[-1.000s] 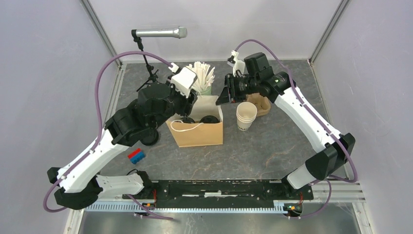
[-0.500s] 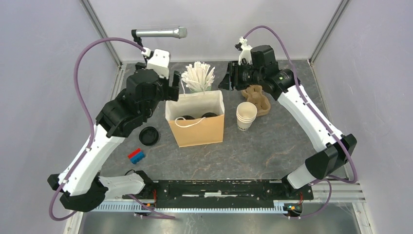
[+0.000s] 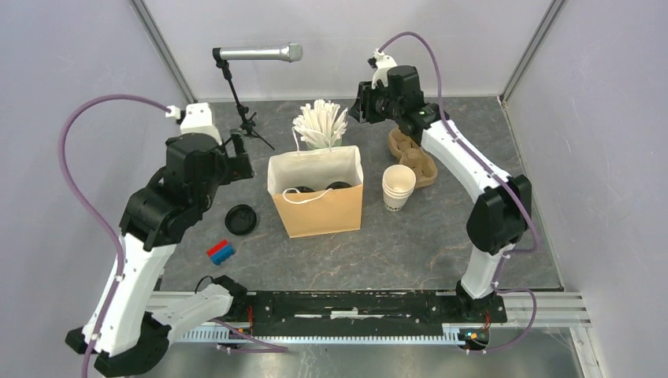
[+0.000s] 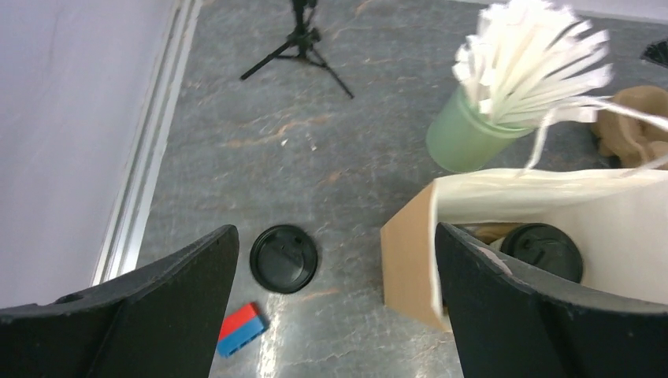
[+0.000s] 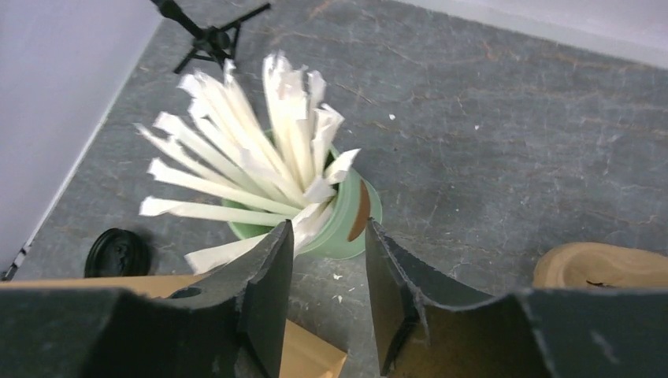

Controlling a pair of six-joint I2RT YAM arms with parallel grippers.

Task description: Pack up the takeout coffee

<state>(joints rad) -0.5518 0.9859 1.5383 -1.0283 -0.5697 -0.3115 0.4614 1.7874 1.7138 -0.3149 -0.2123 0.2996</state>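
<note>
Pale lilac walls are closing in a grey mottled table (image 3: 441, 236), and a brown paper bag (image 3: 319, 214) is standing open at its centre. The cups (image 3: 302, 191) are sitting inside that bag, side by side and upright. Only their two black lids are showing, so the cup bodies are hidden. The left wrist view is catching one lid just under the bag's white rim.

The left gripper (image 3: 239, 160) is hovering to the left of the bag, its jaws spread wide with nothing between them. From there the cups are lying to its right, past the bag's left wall. The right gripper (image 5: 328, 232) is hanging behind the bag over the stick cup (image 3: 321, 130), its fingers parted with a narrow gap and holding nothing. From there the cups are lying toward the near edge and lower down.

Both arms are looking about equally close, the left perhaps a shade nearer to the left lid. Since the cups' long axes are running vertical, any further reach into the bag would probably have to come from above.

Around the bag, a loose lid (image 3: 240, 219) and a red-and-blue block (image 3: 221, 251) are lying to its left. A stack (image 3: 398, 187) of lidless cups and a pulp carrier (image 3: 413, 153) are sitting to its right. A mic (image 3: 260, 53) is standing at the back.
</note>
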